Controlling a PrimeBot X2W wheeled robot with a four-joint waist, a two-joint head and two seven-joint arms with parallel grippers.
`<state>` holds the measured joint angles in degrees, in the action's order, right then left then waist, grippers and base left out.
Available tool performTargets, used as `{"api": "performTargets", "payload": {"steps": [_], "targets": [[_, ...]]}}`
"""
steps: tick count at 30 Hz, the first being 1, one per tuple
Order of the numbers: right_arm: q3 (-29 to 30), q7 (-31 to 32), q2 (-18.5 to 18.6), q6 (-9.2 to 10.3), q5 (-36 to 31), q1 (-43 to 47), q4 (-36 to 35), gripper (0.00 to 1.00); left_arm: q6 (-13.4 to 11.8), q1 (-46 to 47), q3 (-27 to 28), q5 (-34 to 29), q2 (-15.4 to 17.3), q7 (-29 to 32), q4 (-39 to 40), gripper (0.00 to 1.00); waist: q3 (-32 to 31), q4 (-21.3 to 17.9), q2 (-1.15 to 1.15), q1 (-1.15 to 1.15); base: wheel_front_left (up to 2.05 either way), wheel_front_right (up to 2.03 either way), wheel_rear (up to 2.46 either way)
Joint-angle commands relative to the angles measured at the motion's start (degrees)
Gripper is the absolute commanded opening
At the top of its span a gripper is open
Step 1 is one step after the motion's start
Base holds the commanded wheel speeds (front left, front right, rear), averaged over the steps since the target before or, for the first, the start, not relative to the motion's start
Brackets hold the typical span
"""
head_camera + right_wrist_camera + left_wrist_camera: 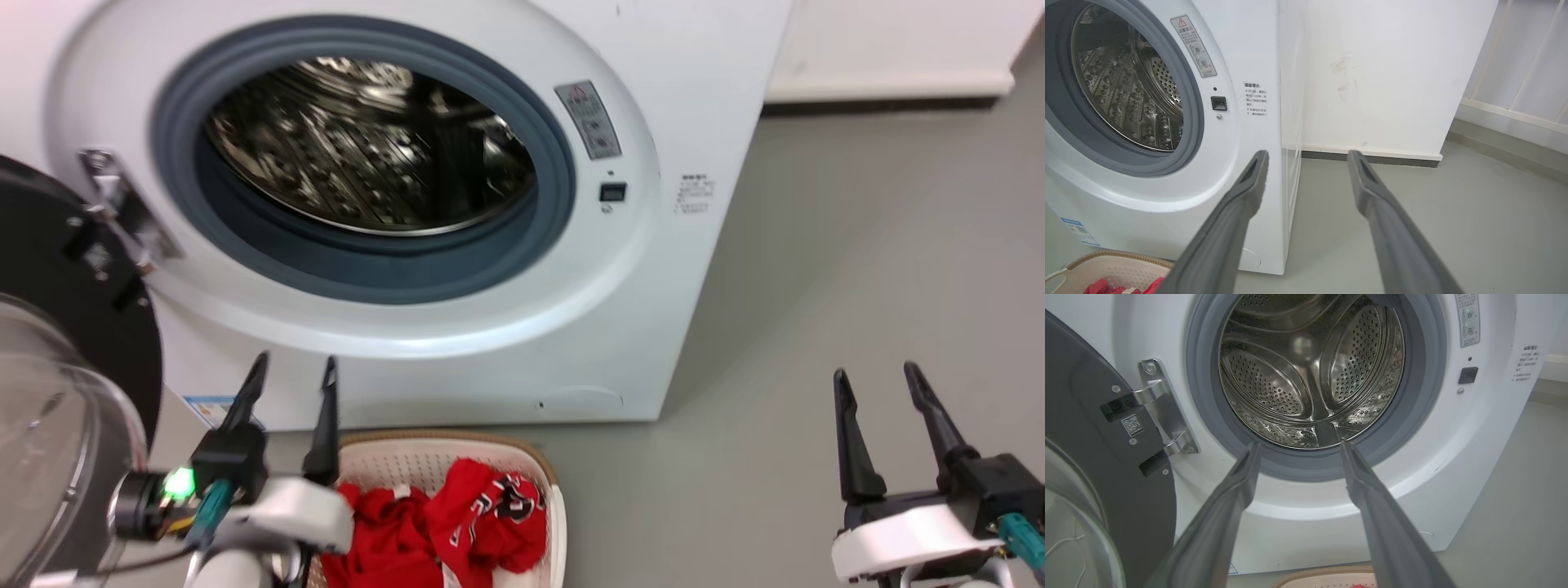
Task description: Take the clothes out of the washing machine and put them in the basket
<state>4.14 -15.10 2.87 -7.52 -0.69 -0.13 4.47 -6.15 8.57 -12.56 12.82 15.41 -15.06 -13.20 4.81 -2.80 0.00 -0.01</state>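
The white washing machine (506, 327) stands with its door (73, 343) swung open at the left, and its steel drum (1310, 371) holds nothing that I can see. Red clothes (445, 518) lie heaped in the cream basket (412, 457) on the floor in front of the machine. My left gripper (295, 371) is open above the basket's left edge, fingers toward the porthole, nothing between them. My right gripper (878, 377) hangs open over bare floor at the right. The washing machine (1167, 102), the basket (1114, 265) and the clothes (1122, 286) also appear in the right wrist view.
Grey floor (857, 269) stretches to the right of the machine. A white wall with a dark skirting strip (1372, 157) runs behind it. The open door's glass bowl (41, 457) bulges out at the lower left, close to my left arm.
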Motion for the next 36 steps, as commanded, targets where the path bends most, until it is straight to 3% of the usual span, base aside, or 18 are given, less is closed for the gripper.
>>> {"api": "performTargets", "payload": {"steps": [1, 7, 16, 36], "targets": [[-0.04, -0.10, -0.02, 0.06, -0.54, 1.06, 0.14, 1.00, -0.37, -2.27, 1.28, -0.41, -0.52, -0.16, 1.40, 1.00, -3.03, 1.62, 0.00, 0.01, 0.00, 0.00, 0.00], [-0.47, -0.09, -0.01, 0.06, 0.04, 3.63, -0.32, 1.00, -0.72, -9.66, 6.05, -2.14, -3.68, -0.16, 6.10, 1.00, -5.44, 2.16, 0.00, 0.01, 0.00, 0.00, 0.00], [-1.26, -0.09, -0.01, 0.06, 0.77, 5.99, -0.20, 1.00, 0.30, -14.72, 8.12, -7.12, -7.91, -0.16, 8.67, 1.00, -6.83, 2.24, 0.00, 0.01, 0.00, 0.00, 0.00], [-1.44, -0.10, -0.01, 0.06, 1.49, 5.42, -0.03, 1.00, 1.93, -13.71, 10.51, -10.77, -9.66, -0.16, 7.02, 1.00, -7.06, 1.45, 0.00, 0.01, 0.00, 0.00, 0.00]]}}
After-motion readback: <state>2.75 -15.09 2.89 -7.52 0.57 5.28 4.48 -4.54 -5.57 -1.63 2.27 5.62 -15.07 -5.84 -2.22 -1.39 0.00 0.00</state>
